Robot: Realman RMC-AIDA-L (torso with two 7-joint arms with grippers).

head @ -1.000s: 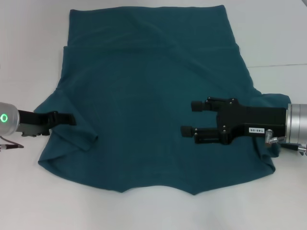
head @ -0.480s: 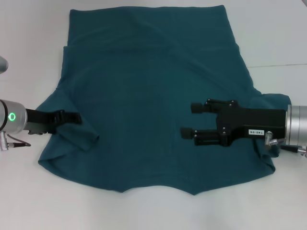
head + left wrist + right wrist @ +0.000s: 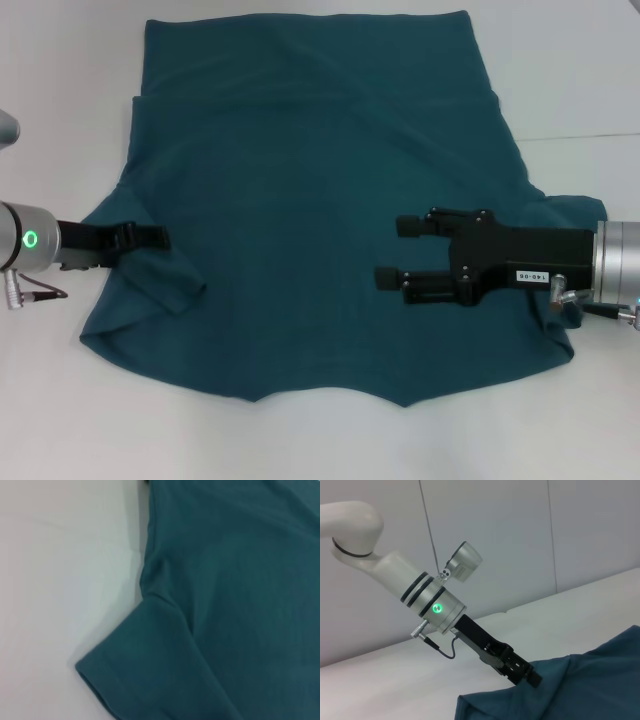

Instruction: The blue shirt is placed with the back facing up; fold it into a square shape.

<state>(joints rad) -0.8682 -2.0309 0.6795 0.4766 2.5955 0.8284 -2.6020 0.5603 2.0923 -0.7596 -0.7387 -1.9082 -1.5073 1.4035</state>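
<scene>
Blue shirt [image 3: 320,200] lies spread flat on the white worktop [image 3: 60,420], filling most of the head view. Hem edge toward the far side, both short sleeves toward the near side. Left sleeve already folded in over the body, as far as the cloth shows.

Left gripper [image 3: 150,237] comes in low from the robot's left, its tip over the left sleeve [image 3: 140,280] near the armpit seam. Jaws seen edge-on; cannot tell whether they are apart or together. Left wrist view shows only the sleeve cuff [image 3: 100,680] and the side seam against bare worktop; no fingers appear there.

Right gripper [image 3: 400,252] is above the shirt body on the robot's right, pointing inward. Jaws apart, nothing between them. The pads do not touch the cloth.

Handling judgement: soft knit, light, limp. It will drape and sag from any single grip, and a thick pinch may bunch both layers. Low friction risk; the main risk is dragging the whole garment instead of lifting one edge. Best holds appear to be the sleeve cuff or shoulder seam on each side, where hems give a firmer ridge.

Writing: small white label on the right gripper body [image 3: 532,272], digits partly legible, roughly "140-0…"; not certain. Shirt carries no print.
</scene>
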